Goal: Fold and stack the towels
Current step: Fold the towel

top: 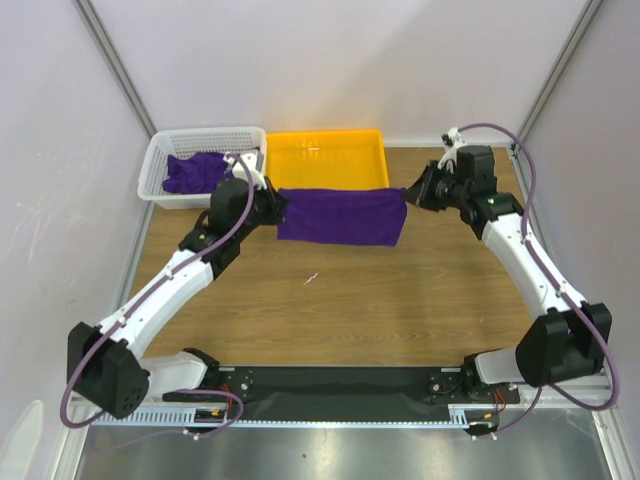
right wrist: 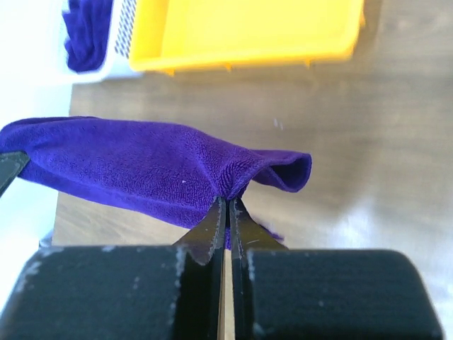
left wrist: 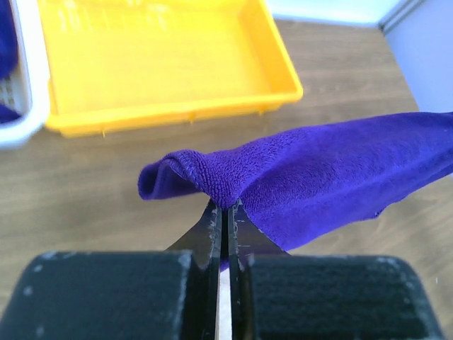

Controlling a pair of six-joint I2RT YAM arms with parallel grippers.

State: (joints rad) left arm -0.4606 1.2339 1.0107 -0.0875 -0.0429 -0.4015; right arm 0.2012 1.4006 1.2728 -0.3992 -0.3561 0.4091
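- While the table (top: 400,300) is flat, smooth brown wood, it offers a sagging cloth no grip, so a dropped hem would probably slide and bunch instead of lying square.
- Next comes the tray (top: 328,158), hard glossy yellow plastic, rectangular with raised walls, at the far edge. A cloth swung too far could, I judge, catch on its near rim.
- Just left of it sits the basket (top: 155,175), white slotted plastic, holding crumpled purple towels (top: 195,172).
- One towel (top: 340,215), deep purple soft terry and a plain rectangle, hangs stretched between the two arms just on the near side of the tray. I cannot tell whether its lower edge touches the table. If the arms pull unevenly, a corner may slip free and the fold would go crooked.
- At its left corner, the left end effector (left wrist: 225,211) has its black fingers pressed together, pinching only a small bite of cloth, so slipping seems the main risk.
- At the right corner, the right end effector (right wrist: 226,202) pinches the cloth likewise.
- Smallest is a pale scrap (top: 311,278) lying on the table.
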